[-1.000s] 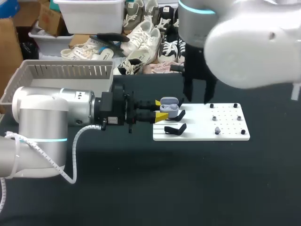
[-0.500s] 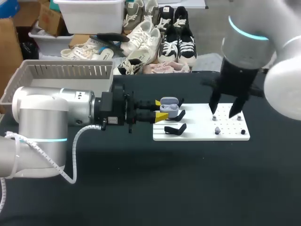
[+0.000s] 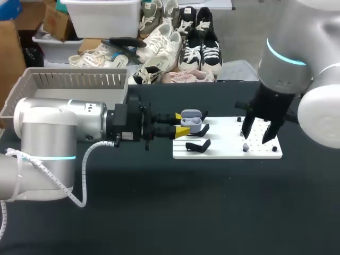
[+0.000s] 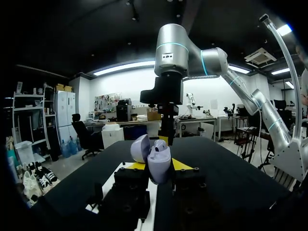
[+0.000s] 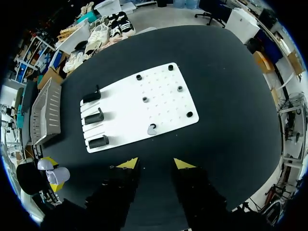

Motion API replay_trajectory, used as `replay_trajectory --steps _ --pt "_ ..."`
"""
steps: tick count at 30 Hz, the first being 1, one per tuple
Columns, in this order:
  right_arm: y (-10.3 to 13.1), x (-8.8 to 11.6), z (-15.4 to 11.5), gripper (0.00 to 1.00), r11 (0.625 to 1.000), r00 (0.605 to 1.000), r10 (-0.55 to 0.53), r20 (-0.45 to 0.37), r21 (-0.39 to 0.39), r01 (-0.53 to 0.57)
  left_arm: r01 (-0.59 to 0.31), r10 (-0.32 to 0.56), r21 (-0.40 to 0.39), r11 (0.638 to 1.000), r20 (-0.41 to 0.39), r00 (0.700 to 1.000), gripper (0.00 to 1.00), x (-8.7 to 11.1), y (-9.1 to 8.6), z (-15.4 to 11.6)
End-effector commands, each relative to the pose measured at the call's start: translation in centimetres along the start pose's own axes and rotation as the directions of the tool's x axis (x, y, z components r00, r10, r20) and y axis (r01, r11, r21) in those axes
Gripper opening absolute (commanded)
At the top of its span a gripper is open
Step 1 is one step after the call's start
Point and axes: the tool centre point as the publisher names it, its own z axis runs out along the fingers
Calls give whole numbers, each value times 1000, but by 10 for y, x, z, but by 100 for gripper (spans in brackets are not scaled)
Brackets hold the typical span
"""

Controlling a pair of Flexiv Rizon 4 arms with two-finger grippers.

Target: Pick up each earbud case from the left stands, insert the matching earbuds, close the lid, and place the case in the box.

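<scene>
With the left gripper [image 3: 180,124] clamped on the open-lidded earbud case [image 3: 191,121] at frame centre, the right gripper [image 3: 258,134], fingers spread above the white board [image 3: 223,151] at centre right, probably needed to line up squarely over the small grey earbud [image 3: 245,146] before pinching gently.

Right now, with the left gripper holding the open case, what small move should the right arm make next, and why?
Probably lower the right gripper toward the grey earbud on the white pegboard. It hangs open and empty above the board, the earbud lies just ahead of its gap, and the left gripper holds the earbud case with its lid up.
</scene>
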Motion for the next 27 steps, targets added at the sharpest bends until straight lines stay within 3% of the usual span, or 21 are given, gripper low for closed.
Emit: replay_trajectory --steps 1,9,15,27 --pt "-1 -6 14 39 1000 1000 11 5 1 -11 -1 1 -2 1000 1 1000 0 0 -1 0" --pt "-2 -10 42 38 1000 1000 -2 1 5 2 -1 1 -2 1000 1 1000 0 0 -1 0" --pt "-3 -13 49 44 999 1000 -29 9 -17 29 -1 1 -2 1000 1 1000 0 0 -1 0" --pt "5 -20 58 43 999 998 -29 46 -34 31 -1 1 -2 1000 1 1000 0 0 -1 0"
